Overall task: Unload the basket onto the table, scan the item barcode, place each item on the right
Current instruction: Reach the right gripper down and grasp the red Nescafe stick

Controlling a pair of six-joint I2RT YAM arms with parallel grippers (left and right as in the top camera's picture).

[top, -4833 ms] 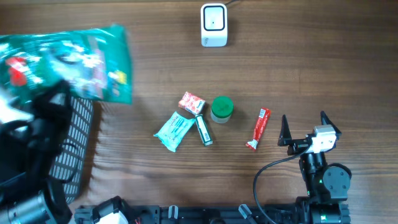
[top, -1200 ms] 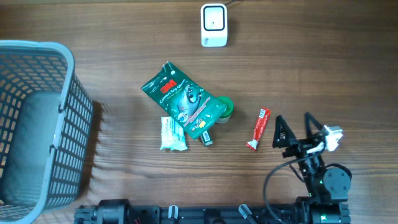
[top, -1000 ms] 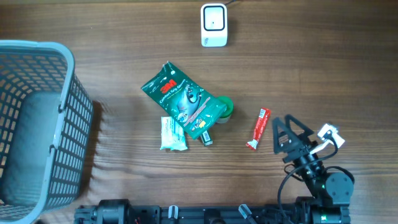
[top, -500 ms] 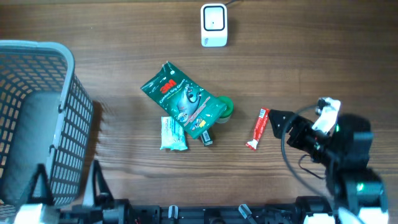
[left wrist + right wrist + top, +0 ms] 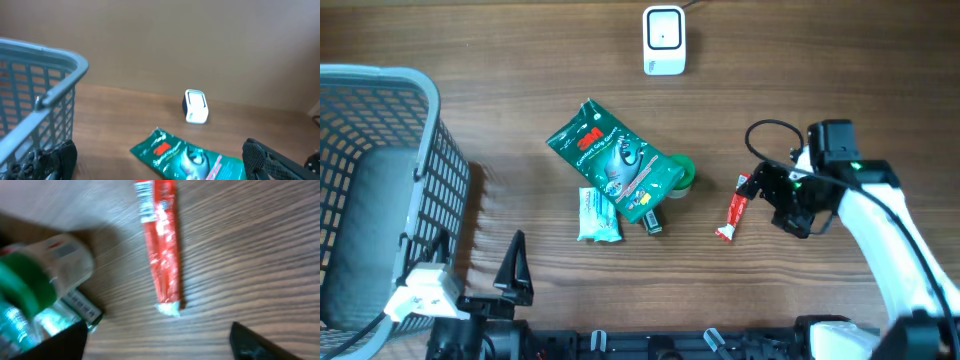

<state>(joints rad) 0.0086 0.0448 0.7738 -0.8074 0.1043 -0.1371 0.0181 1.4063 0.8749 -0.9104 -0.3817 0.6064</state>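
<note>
A red stick packet (image 5: 737,208) lies right of the middle of the table, with a white barcode patch at its far end (image 5: 145,200). My right gripper (image 5: 775,202) hovers just right of it, open and holding nothing. In the right wrist view the packet (image 5: 162,245) lies ahead of the two fingers, not between them. The white scanner (image 5: 663,40) stands at the back. My left gripper (image 5: 480,270) is open and empty at the front left, beside the basket, and looks toward the green 3M pouch (image 5: 190,157) and the scanner (image 5: 195,106).
A grey mesh basket (image 5: 380,120) fills the left side. The green pouch (image 5: 610,160) lies over a green-lidded jar (image 5: 682,172), a pale teal packet (image 5: 596,215) and a small dark box (image 5: 651,222). Bare wood surrounds the scanner.
My right arm has come down to just beside the red stick packet. My left arm has come back into view at the front left. The green pouch now lies on the other items.
</note>
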